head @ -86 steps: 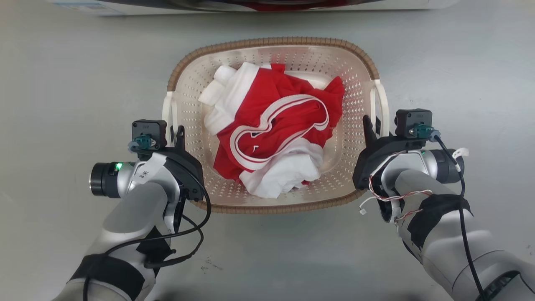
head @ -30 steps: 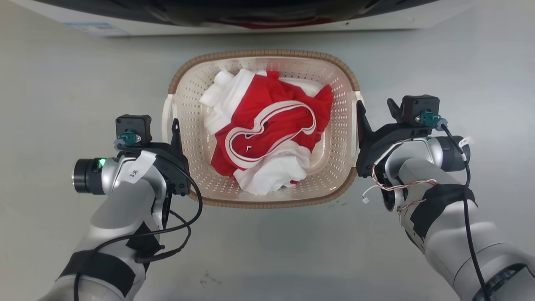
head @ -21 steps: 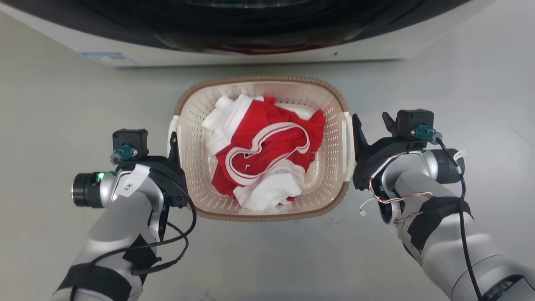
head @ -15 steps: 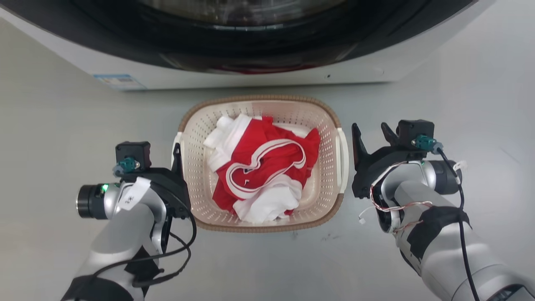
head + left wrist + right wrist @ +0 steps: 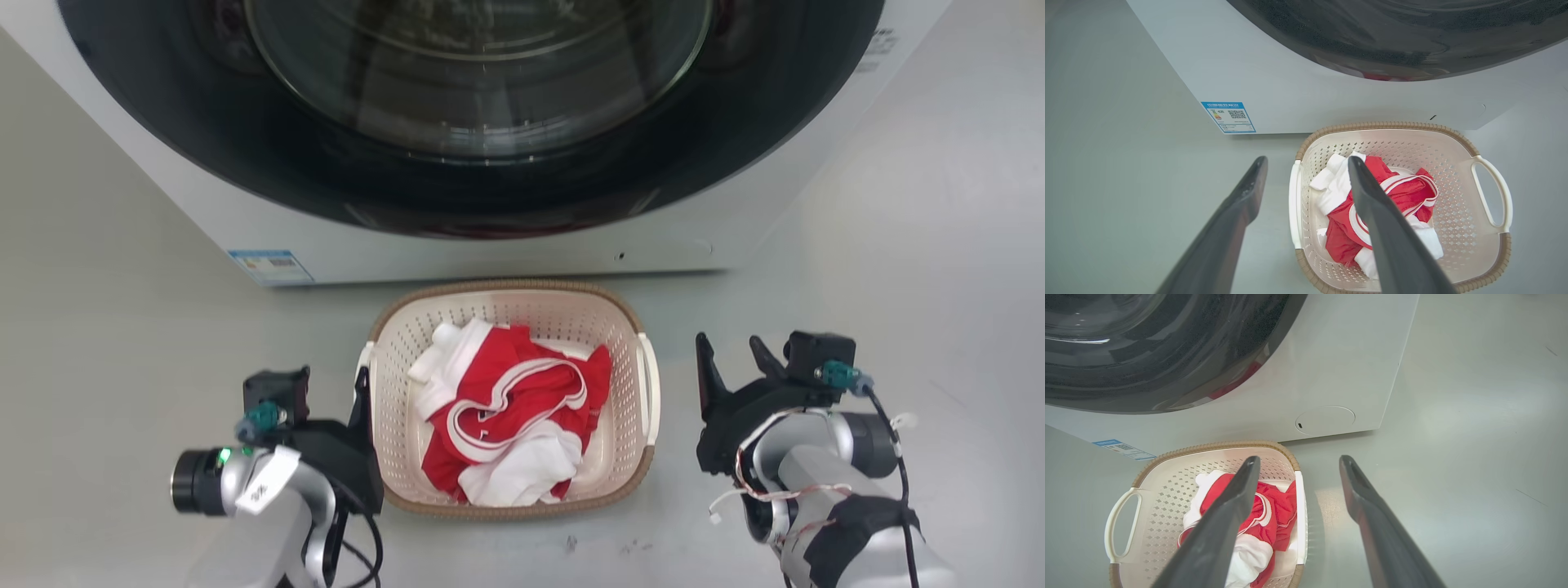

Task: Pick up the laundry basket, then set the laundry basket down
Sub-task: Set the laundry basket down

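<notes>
I see laundry basket [image 5: 506, 315] on floor [image 5: 122, 343], lower centre of head view, before washing machine [image 5: 490, 255]. Left gripper [image 5: 1307, 160] and right gripper [image 5: 728, 343] flank it, both spread wide, holding nothing.

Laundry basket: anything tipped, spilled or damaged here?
Nothing stands out. The laundry basket sits level on the floor before the washing machine, red and white clothes all inside. The left gripper and right gripper are open at its sides.
</notes>
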`<state>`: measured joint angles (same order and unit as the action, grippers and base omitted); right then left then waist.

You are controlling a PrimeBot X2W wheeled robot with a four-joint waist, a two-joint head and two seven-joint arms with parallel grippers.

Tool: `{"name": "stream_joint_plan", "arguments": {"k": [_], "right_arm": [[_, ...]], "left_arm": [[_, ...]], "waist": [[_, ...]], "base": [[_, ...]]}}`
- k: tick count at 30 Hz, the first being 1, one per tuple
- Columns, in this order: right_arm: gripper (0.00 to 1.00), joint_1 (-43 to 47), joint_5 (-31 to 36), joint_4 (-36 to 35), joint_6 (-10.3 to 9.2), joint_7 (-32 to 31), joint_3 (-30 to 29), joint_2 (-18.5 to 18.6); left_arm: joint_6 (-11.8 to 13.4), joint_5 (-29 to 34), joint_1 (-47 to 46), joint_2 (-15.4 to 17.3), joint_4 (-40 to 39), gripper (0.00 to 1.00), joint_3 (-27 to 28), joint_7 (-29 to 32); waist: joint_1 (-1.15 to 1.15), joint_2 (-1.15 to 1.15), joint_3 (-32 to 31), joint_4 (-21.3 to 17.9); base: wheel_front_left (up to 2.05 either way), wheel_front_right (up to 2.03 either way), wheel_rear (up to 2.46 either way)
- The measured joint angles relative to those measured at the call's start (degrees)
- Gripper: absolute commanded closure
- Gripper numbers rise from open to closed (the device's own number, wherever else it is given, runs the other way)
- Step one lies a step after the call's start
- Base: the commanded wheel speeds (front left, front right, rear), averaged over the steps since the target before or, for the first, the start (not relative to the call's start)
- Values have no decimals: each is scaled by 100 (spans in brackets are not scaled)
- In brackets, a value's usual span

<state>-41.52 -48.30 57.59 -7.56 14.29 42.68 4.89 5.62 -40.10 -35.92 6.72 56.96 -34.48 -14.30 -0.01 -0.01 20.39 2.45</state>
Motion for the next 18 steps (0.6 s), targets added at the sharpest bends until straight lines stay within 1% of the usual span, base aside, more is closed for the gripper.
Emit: {"name": "stream_joint_plan", "arguments": {"k": [6, 9, 10, 17, 18], "right_arm": [[0, 461, 258, -452, 0, 0, -213, 18], [0, 715, 413, -715, 0, 0, -352, 76], [0, 894, 520, -889, 0, 1, -467, 126], [0, 1622, 917, -1563, 0, 0, -867, 193], [0, 1622, 917, -1563, 0, 0, -867, 193]], "left_arm": [[43, 168, 616, 66, -485, 0, 127, 0], [53, 247, 912, 73, -768, 0, 215, 0], [94, 315, 1111, 93, -956, 0, 261, 0], [107, 609, 1861, 192, -1674, 0, 474, 0], [107, 609, 1861, 192, -1674, 0, 474, 0]], "waist": [[0, 0, -491, -19], [-1, 0, -717, -27], [-1, -1, -856, -30], [0, 0, -1301, -19], [0, 0, -1301, -19]], "base": [[0, 0, 0], [0, 0, 0], [0, 0, 0], [0, 0, 0], [0, 0, 0]]}}
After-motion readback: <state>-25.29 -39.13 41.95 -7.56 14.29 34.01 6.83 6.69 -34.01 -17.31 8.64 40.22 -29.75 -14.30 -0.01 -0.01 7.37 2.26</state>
